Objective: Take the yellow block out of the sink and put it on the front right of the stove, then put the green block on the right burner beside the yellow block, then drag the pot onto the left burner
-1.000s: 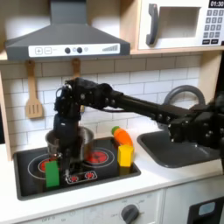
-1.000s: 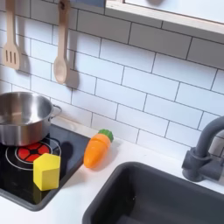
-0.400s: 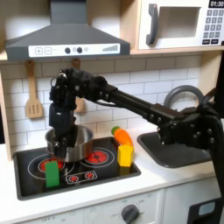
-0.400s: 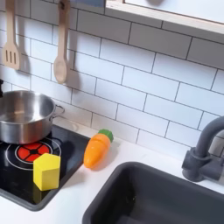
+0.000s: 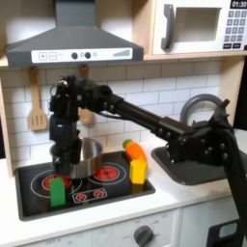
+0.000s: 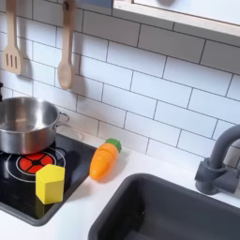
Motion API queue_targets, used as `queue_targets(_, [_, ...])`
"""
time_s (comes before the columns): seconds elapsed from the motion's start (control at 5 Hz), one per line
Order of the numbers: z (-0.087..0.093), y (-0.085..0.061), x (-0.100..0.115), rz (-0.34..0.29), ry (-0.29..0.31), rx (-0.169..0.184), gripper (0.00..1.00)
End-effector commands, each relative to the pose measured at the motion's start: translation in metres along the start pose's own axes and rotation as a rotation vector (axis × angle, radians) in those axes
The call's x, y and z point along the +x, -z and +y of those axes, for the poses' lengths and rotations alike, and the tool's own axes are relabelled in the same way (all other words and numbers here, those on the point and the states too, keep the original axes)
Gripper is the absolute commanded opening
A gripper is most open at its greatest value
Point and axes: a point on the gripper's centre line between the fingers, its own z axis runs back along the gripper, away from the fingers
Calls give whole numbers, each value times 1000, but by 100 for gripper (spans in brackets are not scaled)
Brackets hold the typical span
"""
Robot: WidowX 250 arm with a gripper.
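In the first exterior view my gripper (image 5: 66,162) reaches down at the left rim of the shiny pot (image 5: 87,154), open, fingertips partly hidden. The pot stands at the back of the black stove (image 5: 116,188), between the left burner (image 5: 39,180) and the right burner (image 5: 106,174). A green block (image 5: 58,191) stands upright in front of the gripper, by the left burner. At the stove's front right corner stands the yellow block (image 5: 138,171). The second exterior view shows the pot (image 6: 23,124) overlapping the right burner (image 6: 33,165), with the yellow block (image 6: 49,183) before it.
An orange carrot toy (image 5: 135,150) lies right of the stove, also in the second exterior view (image 6: 105,159). The dark sink (image 5: 198,166) and grey faucet (image 6: 220,159) are at the right. Wooden utensils (image 6: 64,56) hang on the tiled wall. My arm (image 5: 145,114) spans above the stove.
The gripper has risen a little. The blocks and the carrot toy have stayed put.
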Motion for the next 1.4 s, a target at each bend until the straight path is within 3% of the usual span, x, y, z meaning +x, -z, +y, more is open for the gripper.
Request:
queue_targets(0.0, [15, 2, 16, 14, -40, 19, 100])
queue_targets(0.4, [21, -2, 10, 39, -39, 16, 100])
queue_targets(0.6, [31, 1, 11, 37, -27, 33, 100])
queue_targets(0.8, [34, 14, 6, 62, -7, 51, 100])
queue_targets(1.0, [36, 14, 1, 57, 18, 42, 100])
queue_targets(1.2, [34, 17, 3, 59, 6, 42, 100])
